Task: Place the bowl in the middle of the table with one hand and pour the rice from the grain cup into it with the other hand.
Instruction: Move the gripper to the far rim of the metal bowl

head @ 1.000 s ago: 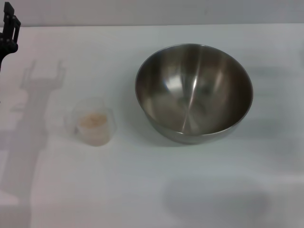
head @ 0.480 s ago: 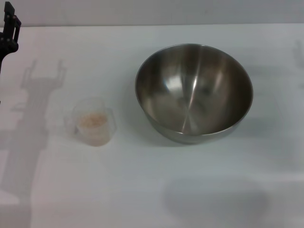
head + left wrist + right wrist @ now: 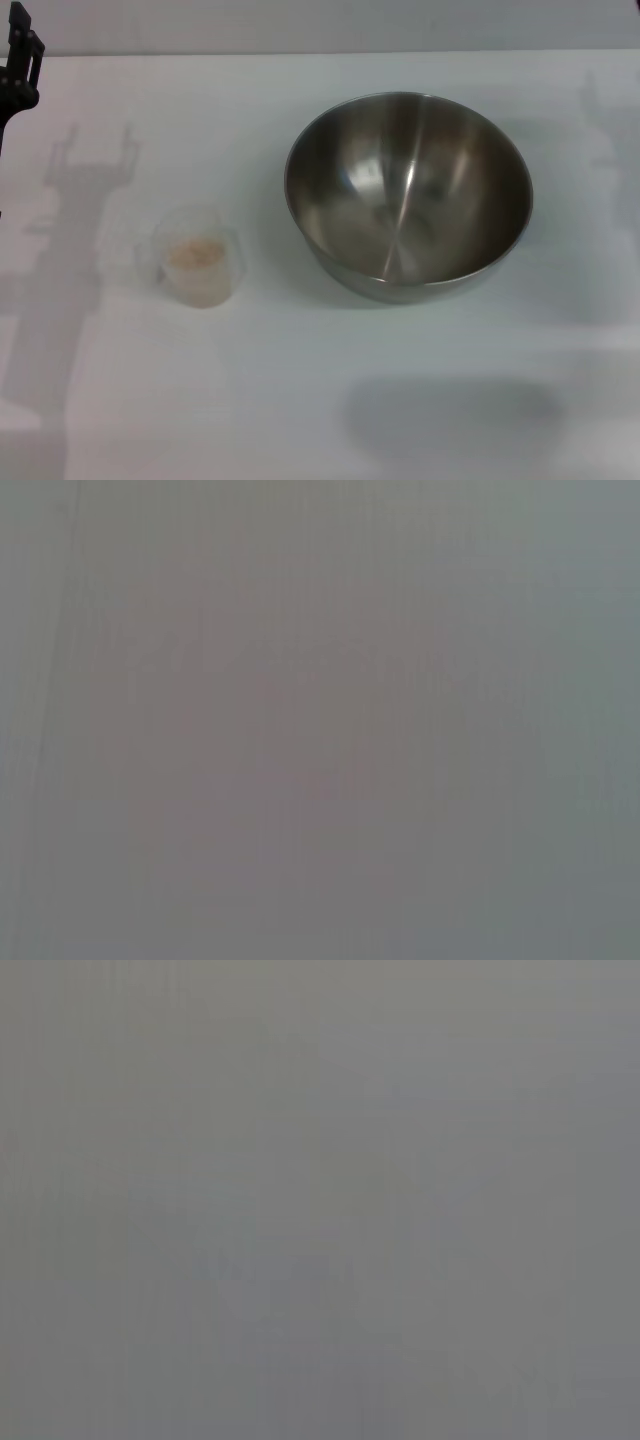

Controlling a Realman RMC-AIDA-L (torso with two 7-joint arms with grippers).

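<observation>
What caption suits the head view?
Steel bowl and grain cup of rice on white table; left gripper at far edge.

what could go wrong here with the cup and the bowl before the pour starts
1. The grain cup is small, clear and light-looking; a slightly off grasp by the left gripper, now far off at the table's edge, could tip it and spill the rice.
2. The bowl is wide, round-sided and shiny; it may slip or rock when grasped.

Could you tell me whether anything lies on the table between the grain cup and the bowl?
Nothing does. In the head view, only bare white table separates the grain cup from the bowl; they stand apart.
</observation>
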